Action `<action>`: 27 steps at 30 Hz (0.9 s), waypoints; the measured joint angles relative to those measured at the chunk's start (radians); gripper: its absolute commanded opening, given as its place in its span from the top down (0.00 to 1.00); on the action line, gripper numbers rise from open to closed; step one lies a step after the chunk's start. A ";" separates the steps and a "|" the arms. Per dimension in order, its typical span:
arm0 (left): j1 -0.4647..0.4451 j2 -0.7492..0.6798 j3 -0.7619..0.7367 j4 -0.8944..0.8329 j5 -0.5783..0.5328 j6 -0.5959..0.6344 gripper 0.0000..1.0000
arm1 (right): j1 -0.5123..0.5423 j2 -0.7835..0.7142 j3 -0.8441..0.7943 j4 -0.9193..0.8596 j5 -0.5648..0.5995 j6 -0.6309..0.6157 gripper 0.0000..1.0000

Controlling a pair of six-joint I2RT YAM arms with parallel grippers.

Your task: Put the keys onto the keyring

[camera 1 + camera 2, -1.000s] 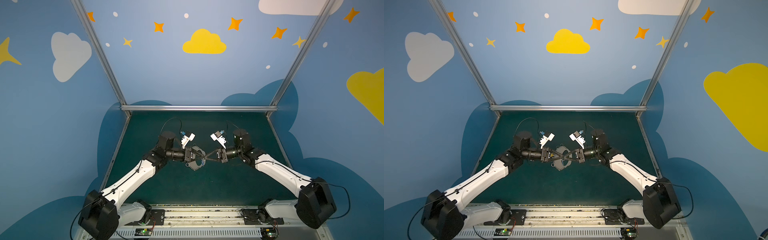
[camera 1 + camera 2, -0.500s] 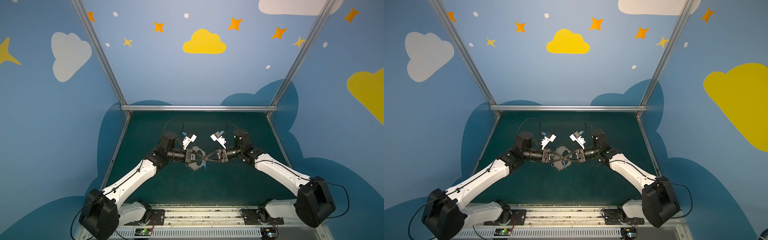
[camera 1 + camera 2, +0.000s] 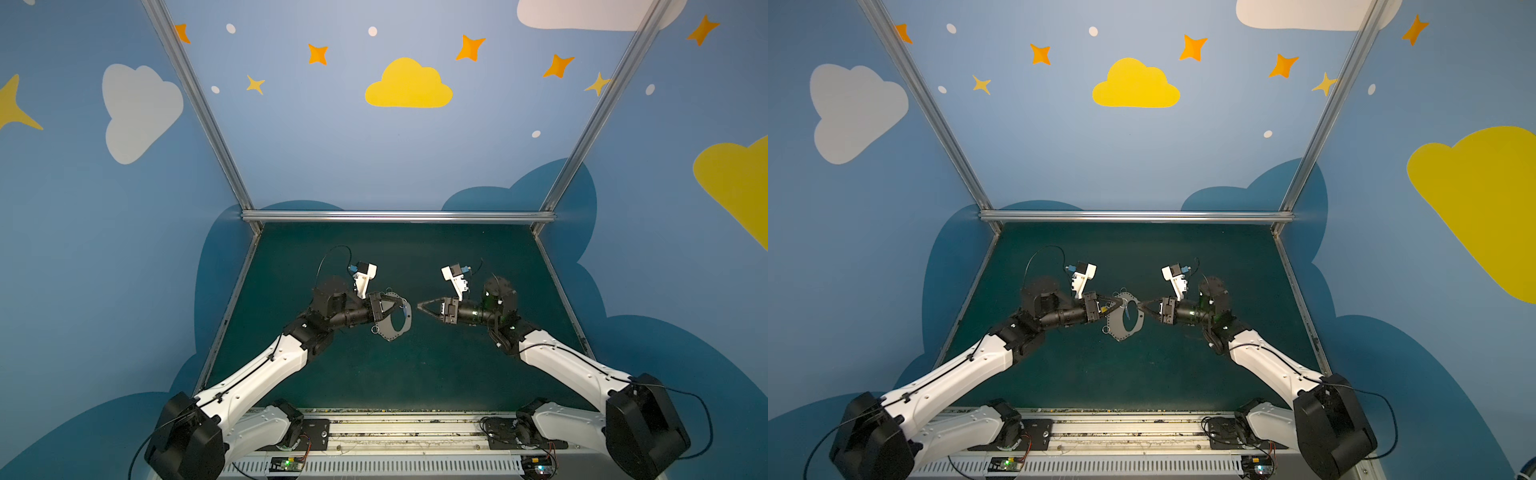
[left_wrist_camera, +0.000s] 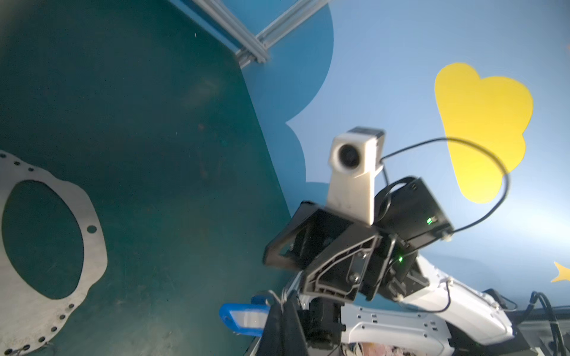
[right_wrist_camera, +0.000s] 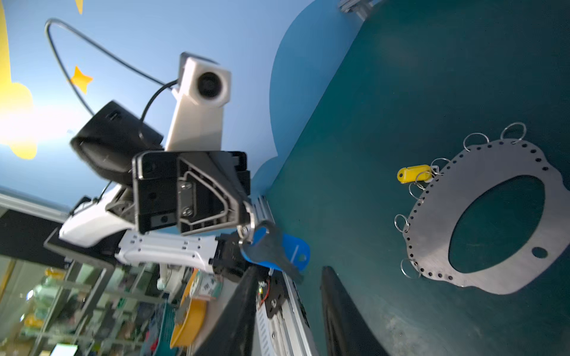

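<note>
The green table (image 3: pixel 415 374) spreads under both arms. The grey keyring plate (image 5: pixel 431 215) lies flat on it near the middle, and in both top views it sits below and between the two grippers. The left gripper (image 5: pixel 246 228) is pinched tight on the blue-tagged key (image 5: pixel 271 249) and holds it in the air over the plate. The right gripper (image 3: pixel 422 308) faces it a little apart, fingers spread with nothing between them. A yellow tag (image 5: pixel 413 174) rests at the plate's rim among the small wire rings (image 5: pixel 401 222); its key is too small to make out.
</note>
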 measured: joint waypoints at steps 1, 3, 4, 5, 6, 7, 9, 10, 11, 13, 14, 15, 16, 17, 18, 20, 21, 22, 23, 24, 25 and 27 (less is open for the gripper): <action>-0.003 -0.008 -0.006 0.019 -0.024 -0.012 0.96 | 0.011 0.000 -0.014 0.026 0.023 0.021 0.57; -0.008 -0.012 -0.011 0.044 -0.054 -0.031 0.96 | 0.029 0.000 -0.031 0.082 0.064 0.051 0.57; -0.011 -0.011 -0.013 0.053 -0.068 -0.037 0.96 | 0.037 -0.001 -0.040 0.117 0.084 0.071 0.57; -0.013 -0.011 -0.013 0.059 -0.077 -0.043 0.96 | 0.043 -0.001 -0.048 0.154 0.102 0.089 0.57; -0.015 -0.011 -0.014 0.064 -0.085 -0.047 0.96 | 0.045 -0.002 -0.054 0.182 0.116 0.102 0.57; -0.018 -0.011 -0.015 0.071 -0.092 -0.050 0.96 | 0.046 -0.002 -0.060 0.213 0.135 0.119 0.57; -0.024 -0.011 -0.016 0.080 -0.100 -0.056 0.96 | 0.050 -0.002 -0.065 0.262 0.159 0.145 0.57; -0.026 -0.011 -0.016 0.085 -0.106 -0.058 0.96 | 0.051 -0.002 -0.065 0.285 0.172 0.156 0.57; -0.028 -0.011 -0.016 0.088 -0.111 -0.060 0.96 | 0.054 -0.002 -0.065 0.309 0.179 0.166 0.57; -0.031 -0.011 -0.016 0.093 -0.118 -0.061 0.96 | 0.063 0.002 -0.065 0.351 0.186 0.185 0.56; -0.033 -0.011 -0.016 0.097 -0.121 -0.061 0.96 | 0.069 0.010 -0.064 0.380 0.187 0.198 0.56; -0.034 -0.011 -0.016 0.099 -0.123 -0.061 0.96 | 0.074 0.019 -0.064 0.402 0.188 0.206 0.56; -0.035 -0.011 -0.016 0.103 -0.125 -0.064 0.96 | 0.079 0.034 -0.064 0.427 0.188 0.219 0.56; -0.037 -0.011 -0.016 0.106 -0.129 -0.066 0.96 | 0.084 0.049 -0.063 0.444 0.187 0.228 0.56; -0.038 -0.011 -0.016 0.108 -0.131 -0.068 0.96 | 0.089 0.062 -0.062 0.457 0.187 0.233 0.56; -0.040 -0.011 -0.016 0.113 -0.135 -0.070 0.96 | 0.096 0.086 -0.061 0.479 0.187 0.248 0.55; -0.040 -0.011 -0.017 0.116 -0.136 -0.072 0.96 | 0.100 0.095 -0.059 0.486 0.187 0.254 0.55; -0.040 -0.011 -0.018 0.120 -0.137 -0.072 0.96 | 0.103 0.102 -0.058 0.494 0.186 0.259 0.56; -0.040 -0.011 -0.019 0.123 -0.139 -0.073 0.96 | 0.105 0.106 -0.057 0.500 0.186 0.263 0.57; -0.042 -0.011 -0.022 0.128 -0.140 -0.075 0.96 | 0.107 0.109 -0.055 0.507 0.183 0.267 0.59; -0.042 -0.011 -0.024 0.129 -0.142 -0.076 0.96 | 0.110 0.113 -0.051 0.514 0.182 0.272 0.59; -0.044 -0.012 -0.031 0.134 -0.145 -0.077 0.96 | 0.111 0.120 -0.040 0.527 0.179 0.276 0.59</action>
